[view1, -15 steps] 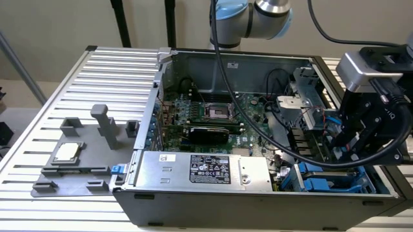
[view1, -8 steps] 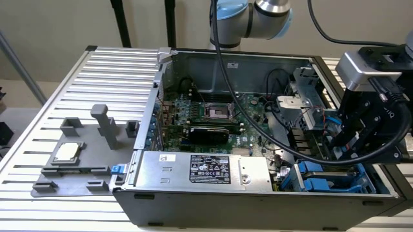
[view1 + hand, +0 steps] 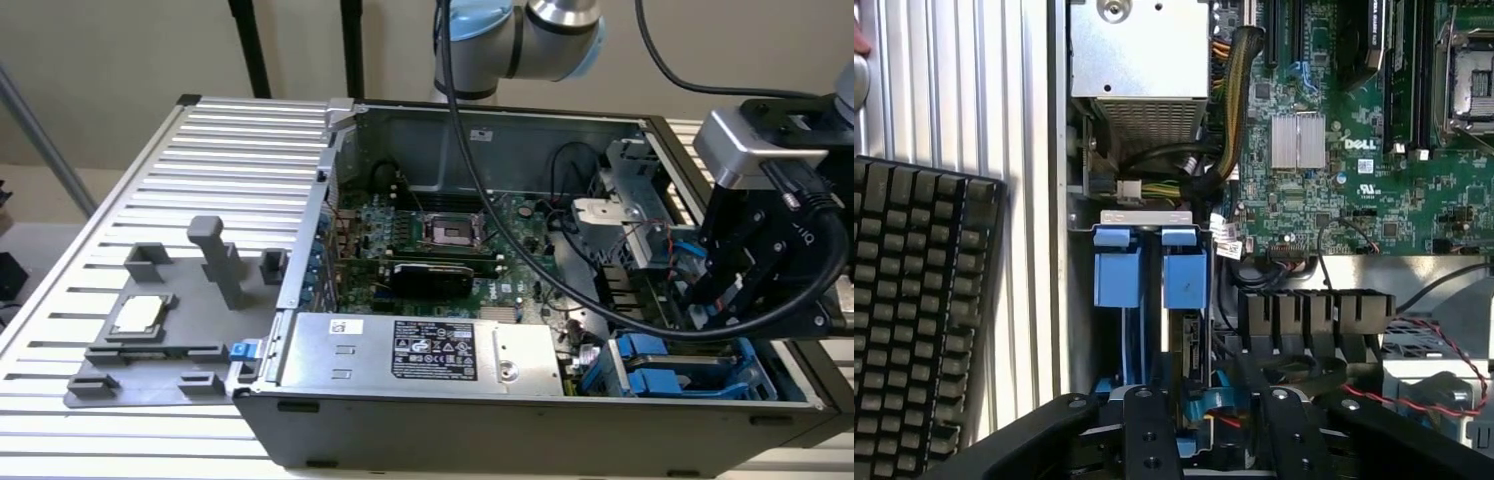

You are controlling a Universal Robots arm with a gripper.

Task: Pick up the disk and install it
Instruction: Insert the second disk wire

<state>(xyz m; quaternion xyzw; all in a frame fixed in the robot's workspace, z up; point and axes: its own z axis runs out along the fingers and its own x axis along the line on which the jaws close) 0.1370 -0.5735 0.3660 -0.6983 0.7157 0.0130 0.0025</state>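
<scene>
On the exterior view's left, a grey fixture [image 3: 160,345] sits on the slatted counter [image 3: 80,430] with a small silver chip [image 3: 138,318] lying in it. None of this is part of the job in hand.

In the middle stands the open computer case [image 3: 534,440]. Its green motherboard [image 3: 441,245] is exposed, and the power supply [image 3: 414,355] lies along the near wall.

Toward the exterior view's right, the pincer [image 3: 701,305] reaches down into the case, just above the blue drive cage [image 3: 674,365]. In the wrist view the pincer [image 3: 1209,415] stands about half spread, with a narrow slab between its fingers [image 3: 1144,430]. This looks to be the disk [image 3: 1191,350], seen edge-on with bits of blue rail at its near end. It appears free rather than pinched, though the gap itself is hard to make out. The disk runs down beside the cage's two blue tabs [image 3: 1117,275], seemingly already partly inside a slot.

By this reading the pick-up is not yet done and the install is still to come. Whether the disk is fully seated cannot be told.
</scene>
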